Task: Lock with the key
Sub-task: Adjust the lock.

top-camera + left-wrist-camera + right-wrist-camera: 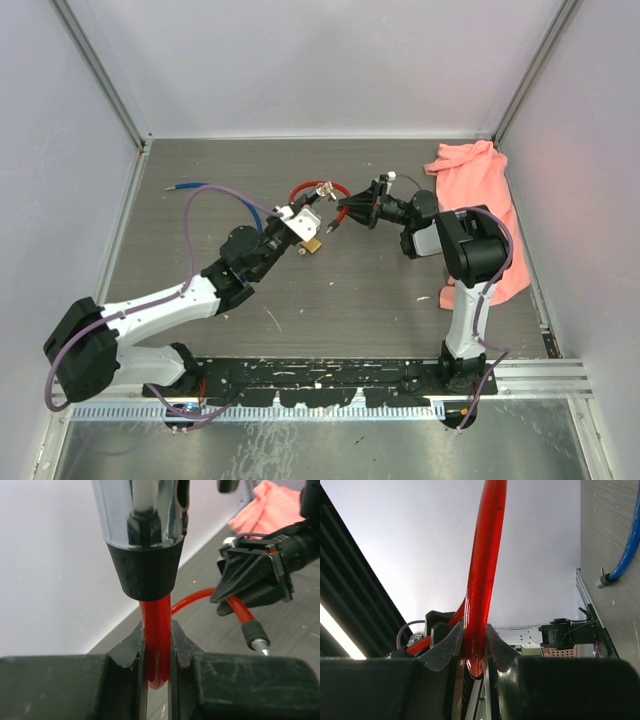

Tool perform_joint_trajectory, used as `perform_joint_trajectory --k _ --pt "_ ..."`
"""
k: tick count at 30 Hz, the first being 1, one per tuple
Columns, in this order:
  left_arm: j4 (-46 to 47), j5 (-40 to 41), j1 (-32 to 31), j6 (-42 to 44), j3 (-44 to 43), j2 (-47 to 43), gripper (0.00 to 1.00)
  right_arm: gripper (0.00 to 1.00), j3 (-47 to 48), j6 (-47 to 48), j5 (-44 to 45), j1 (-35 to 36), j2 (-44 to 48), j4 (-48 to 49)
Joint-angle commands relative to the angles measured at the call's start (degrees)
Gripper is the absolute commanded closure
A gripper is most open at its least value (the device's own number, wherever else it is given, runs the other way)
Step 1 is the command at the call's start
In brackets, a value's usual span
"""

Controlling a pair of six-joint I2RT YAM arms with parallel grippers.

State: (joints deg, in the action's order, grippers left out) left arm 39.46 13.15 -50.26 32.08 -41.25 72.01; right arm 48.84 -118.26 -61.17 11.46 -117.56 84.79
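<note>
**Cable lock point(145, 515) gripped, locking not yet done**

Centre-left in the overhead view, my left pincer point(283, 232) pinches the red cable point(156, 630) just under the chrome body, above the tabletop point(200, 290). To its right, my right pincer point(347, 212) pinches the same cable. The metal-tipped end point(257, 642) hangs free. I cannot pick out the key, so I judge everything remains.

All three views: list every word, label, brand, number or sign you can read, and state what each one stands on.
No readable text in any view.
On the chrome lock housing: no marking shows.
On the brass part, top view: too small to tell.
On the red cable and the pink cloth: nothing printed.
</note>
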Motion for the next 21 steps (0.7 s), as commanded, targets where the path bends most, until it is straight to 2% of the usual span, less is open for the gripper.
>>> perform_joint_trajectory --k 1,7,11,15,21 --pt "-7.0 -7.0 0.0 -8.9 0.7 -3.8 1.0 0.99 1.9 -7.0 1.2 -0.3 9.0 -3.1" --pt "-9.4 -14.2 4.0 -23.1 3.0 -6.6 1.0 0.99 5.0 15.3 0.4 -0.9 16.9 -25.8" --pt "-10.6 -22.9 5.4 -26.8 3.1 -7.3 1.0 0.99 5.7 18.3 0.8 -1.1 18.8 -29.6" --pt "-7.5 -30.2 7.0 -30.0 3.2 -5.8 1.0 0.99 5.7 18.2 1.9 -0.6 20.5 -30.1" --pt "-0.8 -34.7 7.0 -34.2 1.6 -1.5 1.0 0.99 7.5 24.1 4.0 0.9 22.2 -37.0"
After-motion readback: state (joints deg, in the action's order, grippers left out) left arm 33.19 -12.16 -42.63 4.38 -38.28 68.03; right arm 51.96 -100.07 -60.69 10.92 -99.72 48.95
